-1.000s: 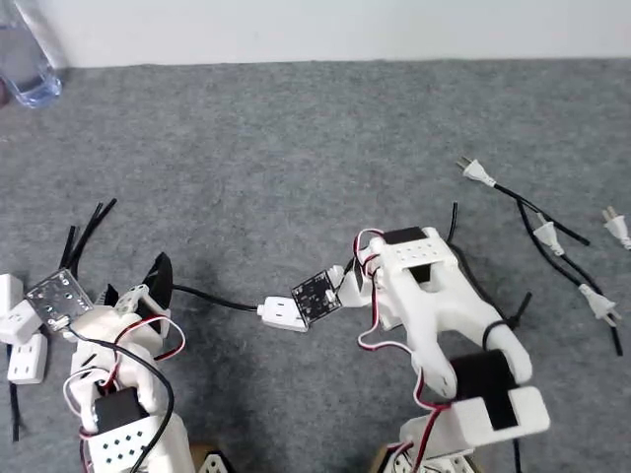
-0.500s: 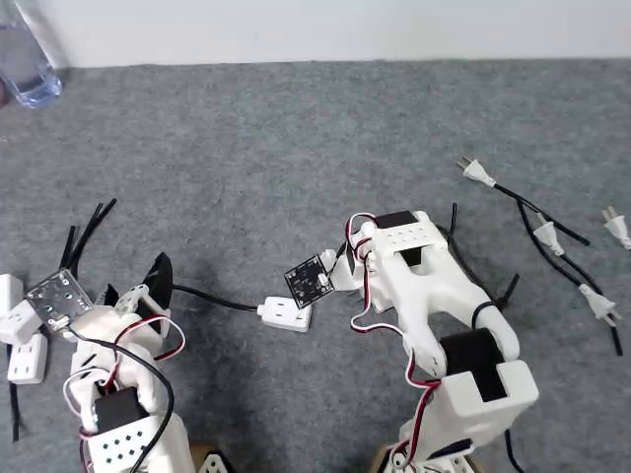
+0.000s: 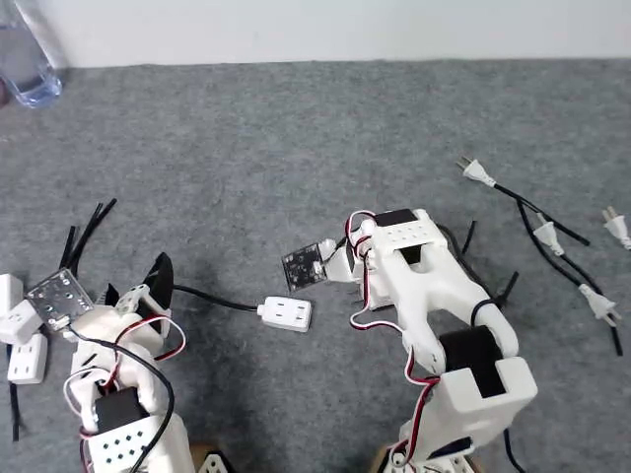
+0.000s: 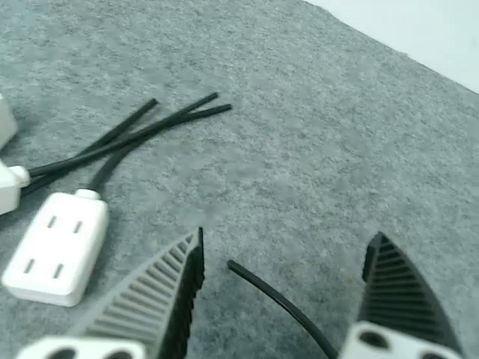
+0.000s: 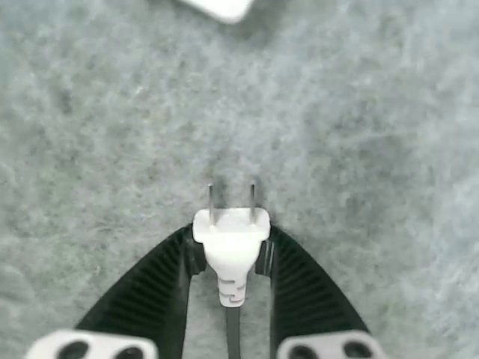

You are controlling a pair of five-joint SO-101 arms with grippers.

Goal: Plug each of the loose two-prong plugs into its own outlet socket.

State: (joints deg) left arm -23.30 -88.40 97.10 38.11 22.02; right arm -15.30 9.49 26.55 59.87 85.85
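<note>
My right gripper [image 5: 230, 241] is shut on a white two-prong plug [image 5: 230, 238] whose bare prongs point ahead, held over the grey carpet. A corner of a white outlet socket [image 5: 218, 7] shows just beyond it. In the high view that socket [image 3: 286, 313] lies mid-table, a little nearer than the right arm's wrist [image 3: 340, 264]. Its black cord [image 3: 202, 297] runs to my left gripper [image 4: 281, 288], which is open with the cord end [image 4: 278, 305] lying between its fingers. Another white socket [image 4: 52, 248] lies beside the left gripper.
Several loose plugs on black cords lie at the right [image 3: 478, 173], [image 3: 547, 236], [image 3: 598, 302], [image 3: 616, 228]. More white sockets [image 3: 25, 357] cluster at the left edge, with black cord ends [image 3: 87, 229] fanned beside them. A clear bottle [image 3: 25, 59] stands at the far left corner.
The right arm has closed its gripper on the plug near the mid-table socket. The left arm and the socket have stayed put.
</note>
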